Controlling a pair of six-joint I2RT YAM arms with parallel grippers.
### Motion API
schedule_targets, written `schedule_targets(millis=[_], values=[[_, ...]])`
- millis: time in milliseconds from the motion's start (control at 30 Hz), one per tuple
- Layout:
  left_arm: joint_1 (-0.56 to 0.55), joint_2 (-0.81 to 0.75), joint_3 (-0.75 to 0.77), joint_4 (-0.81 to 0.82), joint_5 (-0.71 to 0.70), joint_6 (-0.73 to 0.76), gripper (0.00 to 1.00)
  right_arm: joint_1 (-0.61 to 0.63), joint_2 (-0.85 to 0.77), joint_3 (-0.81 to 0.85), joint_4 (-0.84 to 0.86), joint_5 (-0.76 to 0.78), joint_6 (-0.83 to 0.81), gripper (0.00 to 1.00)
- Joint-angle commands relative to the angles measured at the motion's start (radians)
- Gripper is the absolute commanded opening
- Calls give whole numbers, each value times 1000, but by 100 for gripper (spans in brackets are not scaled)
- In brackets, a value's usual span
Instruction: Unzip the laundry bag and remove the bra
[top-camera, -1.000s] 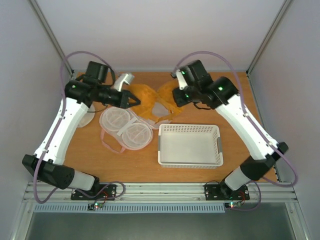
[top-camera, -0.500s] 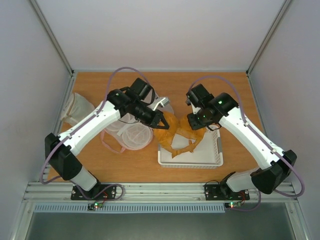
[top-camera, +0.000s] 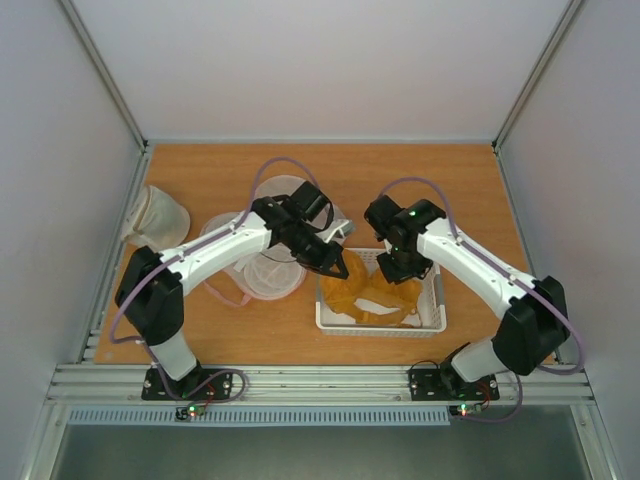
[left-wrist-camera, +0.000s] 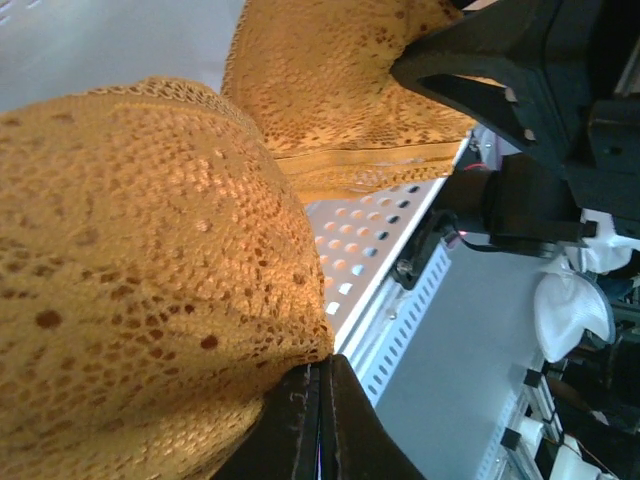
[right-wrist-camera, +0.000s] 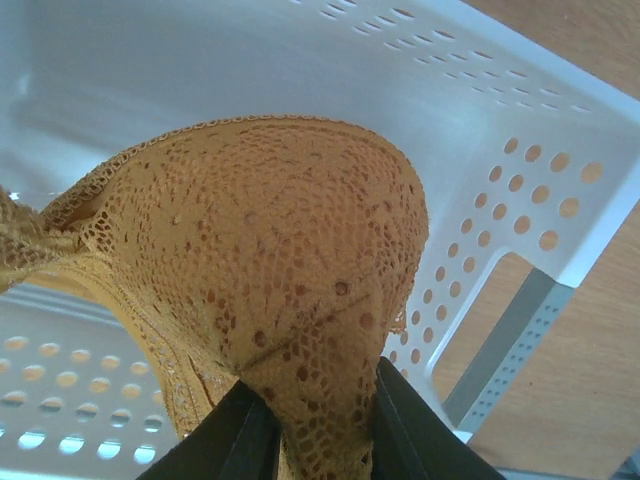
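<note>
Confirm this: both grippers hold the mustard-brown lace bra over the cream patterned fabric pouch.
Wrong place. The left gripper and right gripper do hold the mustard-brown lace bra, but over the white perforated plastic basket, as the top external view shows.

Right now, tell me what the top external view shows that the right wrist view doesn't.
Only the top external view shows both arms, the left gripper, the patterned laundry bag lying on the table left of the basket, and the mesh sack at the far left. Only the right wrist view shows the right gripper pinching a cup, and the cup's lace holes. Both show the mustard bra over the white perforated basket.
</note>
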Motion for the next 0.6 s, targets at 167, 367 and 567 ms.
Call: schedule_targets(millis=[167,367,567], values=[[-29,108,-13,115,-101,30,1,-17,153,-56,84,72,35,22],[-31,128,-46,114,-138,15,1,-28,185,-79,112,108,49,26],[-40,136,-56,106,-150,14,3,-41,179,-65,101,151,71,47]])
